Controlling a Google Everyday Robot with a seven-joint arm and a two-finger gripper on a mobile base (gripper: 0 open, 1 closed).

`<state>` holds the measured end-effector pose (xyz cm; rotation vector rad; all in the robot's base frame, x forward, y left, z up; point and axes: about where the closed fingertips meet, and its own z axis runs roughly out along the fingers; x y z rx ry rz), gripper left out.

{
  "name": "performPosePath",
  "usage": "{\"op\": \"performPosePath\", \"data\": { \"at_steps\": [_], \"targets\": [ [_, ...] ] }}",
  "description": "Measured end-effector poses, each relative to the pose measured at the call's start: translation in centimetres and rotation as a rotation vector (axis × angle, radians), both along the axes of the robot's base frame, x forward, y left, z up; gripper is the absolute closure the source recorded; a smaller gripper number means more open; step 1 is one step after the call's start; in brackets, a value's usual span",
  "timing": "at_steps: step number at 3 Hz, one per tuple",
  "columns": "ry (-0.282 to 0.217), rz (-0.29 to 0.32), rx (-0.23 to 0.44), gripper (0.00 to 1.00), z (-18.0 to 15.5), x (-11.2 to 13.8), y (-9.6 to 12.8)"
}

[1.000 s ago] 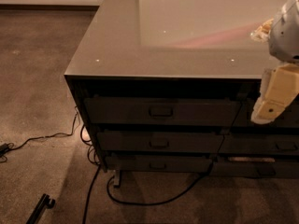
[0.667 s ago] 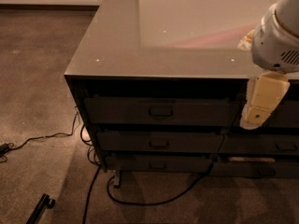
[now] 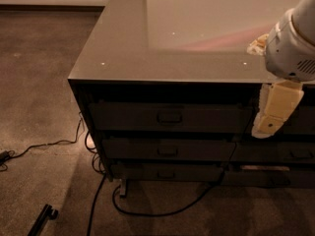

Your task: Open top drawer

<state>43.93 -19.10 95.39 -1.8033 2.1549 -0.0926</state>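
Note:
The top drawer [image 3: 128, 117] is the tallest dark front of the left stack, just under the table top, and it sits shut and flush. Its small rectangular metal pull [image 3: 170, 117] is at the centre. My gripper [image 3: 266, 128] is cream-coloured and hangs down from the white wrist [image 3: 290, 48] at the right. It is in front of the drawer's right end, well to the right of the pull, and holds nothing that I can see.
Two slimmer drawers [image 3: 167, 151] lie below the top one. A neighbouring stack [image 3: 295, 154] is at the right. The glossy table top [image 3: 123, 48] overhangs the drawers. Black cables [image 3: 93, 200] run over the carpet at the cabinet's foot. A black bar [image 3: 42, 219] lies at bottom left.
The gripper and wrist have moved left and a little down, from the right edge of the view toward the top drawer's right end. The drawers have not moved.

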Motion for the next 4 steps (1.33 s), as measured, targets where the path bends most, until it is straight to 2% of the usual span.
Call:
{"op": "performPosePath", "data": {
  "at_steps": [1, 2, 3, 4],
  "targets": [
    [-0.028, 0.092, 0.027, 0.00, -1.4, 1.2, 1.7],
    [-0.027, 0.157, 0.010, 0.00, -3.8, 2.9, 3.2],
    [-0.026, 0.185, -0.056, 0.00, -6.1, 5.2, 4.7],
    [-0.005, 0.174, -0.155, 0.00, -8.4, 6.8, 5.9]
  ]
}}
